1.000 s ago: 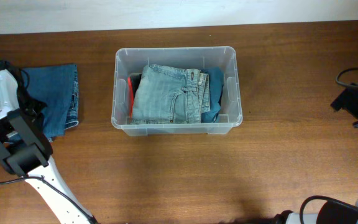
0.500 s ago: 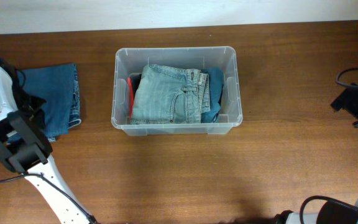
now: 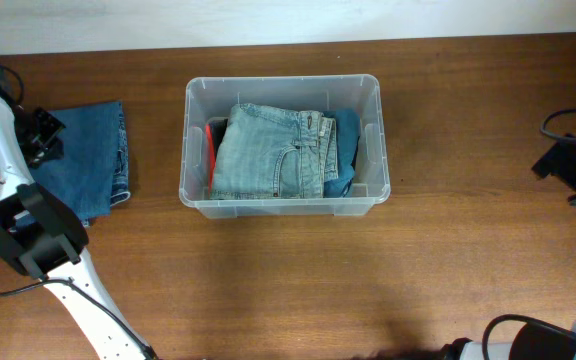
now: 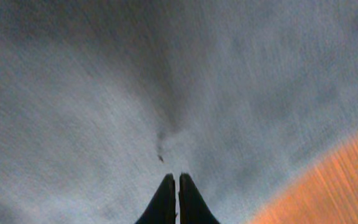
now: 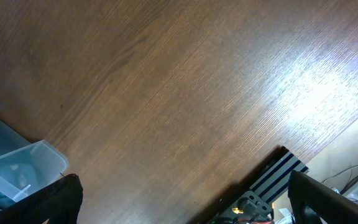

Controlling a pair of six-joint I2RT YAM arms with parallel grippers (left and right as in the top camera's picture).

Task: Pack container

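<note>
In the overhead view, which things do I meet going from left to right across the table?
Folded dark blue denim garment → large clear plastic rectangular container, with folded light blue jeans inside → black right gripper at the right edge.

The overhead view is evenly and softly lit and sharp throughout; the container throws only a faint shadow on the table along its near side. In the right wrist view a bright glare patch washes out the wood well right of the container's corner. The left wrist view is dim, streaked and blurred, with the blue cloth out of focus.
</note>
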